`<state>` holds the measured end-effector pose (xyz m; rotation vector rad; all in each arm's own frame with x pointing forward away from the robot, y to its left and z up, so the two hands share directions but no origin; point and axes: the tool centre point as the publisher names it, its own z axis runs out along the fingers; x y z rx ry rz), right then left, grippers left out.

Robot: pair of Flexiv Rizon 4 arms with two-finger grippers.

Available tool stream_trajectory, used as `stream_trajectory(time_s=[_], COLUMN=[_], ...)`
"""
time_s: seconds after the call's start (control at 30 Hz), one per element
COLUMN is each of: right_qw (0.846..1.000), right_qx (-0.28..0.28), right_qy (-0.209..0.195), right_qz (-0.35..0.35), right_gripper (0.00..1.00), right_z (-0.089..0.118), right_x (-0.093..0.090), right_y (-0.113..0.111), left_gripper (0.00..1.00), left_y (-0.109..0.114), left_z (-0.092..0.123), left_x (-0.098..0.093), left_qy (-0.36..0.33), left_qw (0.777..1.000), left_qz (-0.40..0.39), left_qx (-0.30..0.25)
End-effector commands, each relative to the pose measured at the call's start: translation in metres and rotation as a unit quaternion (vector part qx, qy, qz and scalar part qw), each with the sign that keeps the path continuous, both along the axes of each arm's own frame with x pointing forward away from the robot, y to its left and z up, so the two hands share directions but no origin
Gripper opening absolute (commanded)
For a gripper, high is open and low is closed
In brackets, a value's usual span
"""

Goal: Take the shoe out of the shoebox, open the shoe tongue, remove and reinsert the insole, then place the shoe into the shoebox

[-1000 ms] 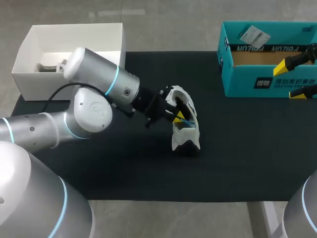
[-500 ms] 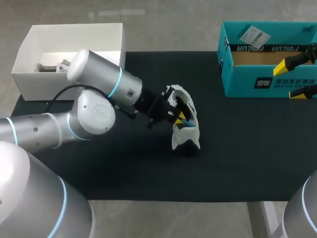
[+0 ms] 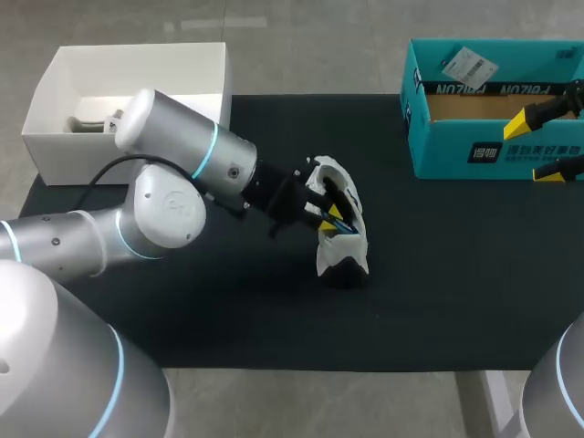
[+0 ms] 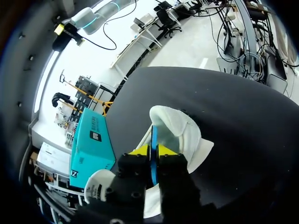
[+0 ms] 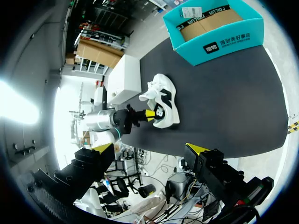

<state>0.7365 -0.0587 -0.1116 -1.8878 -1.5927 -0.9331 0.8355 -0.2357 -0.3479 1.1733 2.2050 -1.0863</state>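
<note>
While mid mat (image 3: pixel 438 274), gripper (image 4: pixel 153 151) w/ insole (image 4: pixel 153 138)

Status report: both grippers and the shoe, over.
Left gripper shut on the blue insole, at the mouth of the shoe. Right gripper open, empty, by the teal shoebox. Shoe on the black mat, path clear.

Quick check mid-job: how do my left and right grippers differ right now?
The left gripper is shut on the blue insole in the white shoe; the right gripper is open and empty. The left gripper is mid-table at the shoe; the right gripper is over at the teal shoebox, far right. Both have yellow tips.
</note>
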Motion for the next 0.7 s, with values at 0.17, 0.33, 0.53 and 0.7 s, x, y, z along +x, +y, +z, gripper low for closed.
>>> stream_trajectory(time_s=[0.17, 0.33, 0.53, 0.7], right_qw=[1.000, 1.000, 1.000, 1.000], right_qx=[-0.001, -0.001, -0.001, -0.001], right_qy=[0.000, 0.000, 0.000, 0.000], right_qz=[-0.001, -0.001, -0.001, -0.001], right_gripper=[1.00, 1.00, 1.00, 1.00], right_z=[-0.001, -0.001, -0.001, -0.001], right_x=[0.000, 0.000, 0.000, 0.000], right_y=[0.000, 0.000, 0.000, 0.000], left_gripper=[0.00, 0.00, 0.00, 0.28], left_y=[-0.007, -0.012, -0.013, -0.009], left_z=[-0.013, -0.021, -0.028, -0.017], left_x=[0.001, 0.000, 0.002, 0.001], left_qy=[0.004, 0.010, 0.008, 0.012], left_qw=[1.000, 1.000, 0.999, 1.000], left_qz=[-0.010, -0.014, -0.007, -0.006], left_qx=[0.021, 0.026, 0.037, 0.027])
